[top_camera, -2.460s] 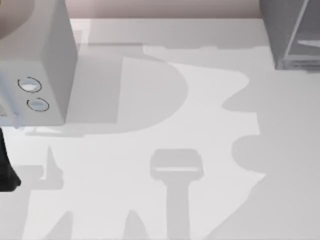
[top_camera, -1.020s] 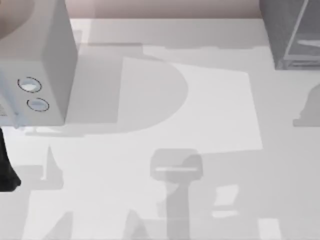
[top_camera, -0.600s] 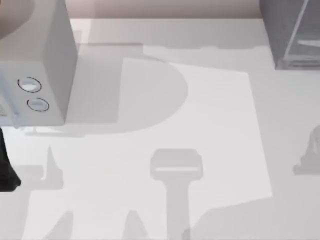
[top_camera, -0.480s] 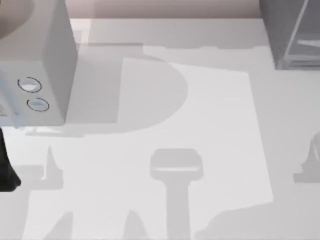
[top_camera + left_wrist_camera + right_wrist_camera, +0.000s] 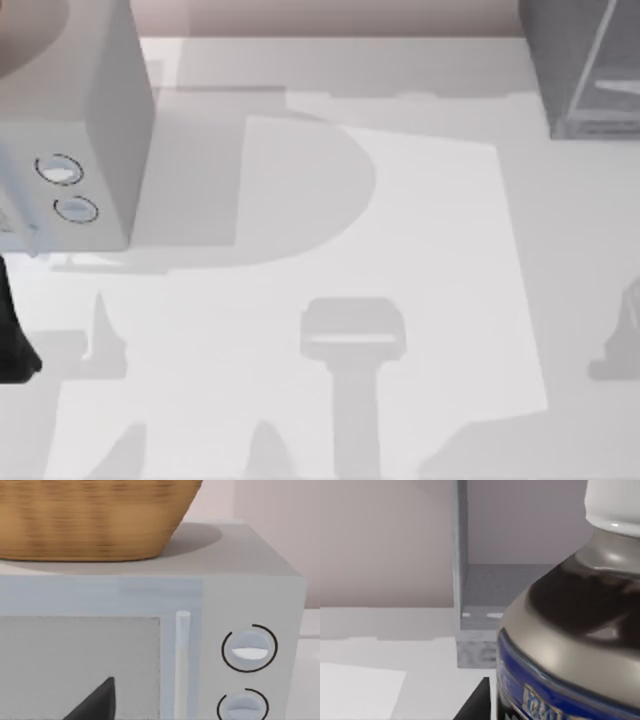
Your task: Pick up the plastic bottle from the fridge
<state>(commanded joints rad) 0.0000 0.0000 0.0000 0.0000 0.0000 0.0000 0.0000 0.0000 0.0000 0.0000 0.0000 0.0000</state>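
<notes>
The plastic bottle (image 5: pixel 570 630) stands close up in the right wrist view, with a white screw cap (image 5: pixel 612 502), a glossy body and a blue label. My right gripper (image 5: pixel 555 712) is shut on it, and one black finger (image 5: pixel 477 704) shows beside the bottle's lower part. The fridge (image 5: pixel 470 605) stands farther back behind the bottle, on the white table. In the top view the fridge (image 5: pixel 585 70) fills the far right corner. My left gripper (image 5: pixel 95 705) is parked facing the microwave door.
A light grey microwave (image 5: pixel 75 130) with two round dials (image 5: pixel 248 647) stands at the far left, with a wicker basket (image 5: pixel 90 515) on top. Part of my black left arm (image 5: pixel 10 345) shows at the left edge. Arm shadows lie over the table (image 5: pixel 430 250).
The right arm's shadow has left the table's middle and slid along the right edge toward the front, away from the fridge. The left arm has not moved.
</notes>
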